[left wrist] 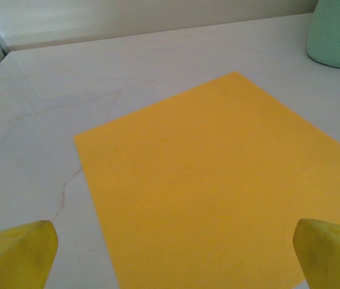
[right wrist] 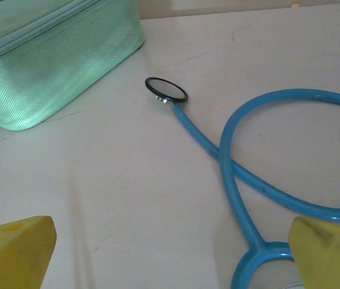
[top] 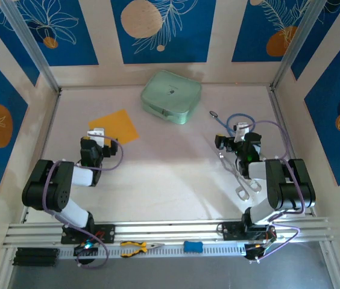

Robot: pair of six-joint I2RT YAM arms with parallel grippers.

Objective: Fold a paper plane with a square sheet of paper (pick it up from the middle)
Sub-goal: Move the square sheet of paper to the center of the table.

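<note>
"Top external view, leftmost first: where did the square sheet of paper (top: 117,126) lie?"
"Flat, just ahead of the left gripper (left wrist: 176,244), jaws spread and empty."
"And rightward?"
"The right gripper (right wrist: 173,250) gaped empty too, by a blue stethoscope (right wrist: 230,162)."

square sheet of paper (left wrist: 212,180) lies flat between open left gripper (left wrist: 176,253) fingertips

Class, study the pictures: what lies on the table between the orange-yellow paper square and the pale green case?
Nothing: between the paper square and the green case the table is bare, as the top view and the left wrist view both show.
</note>
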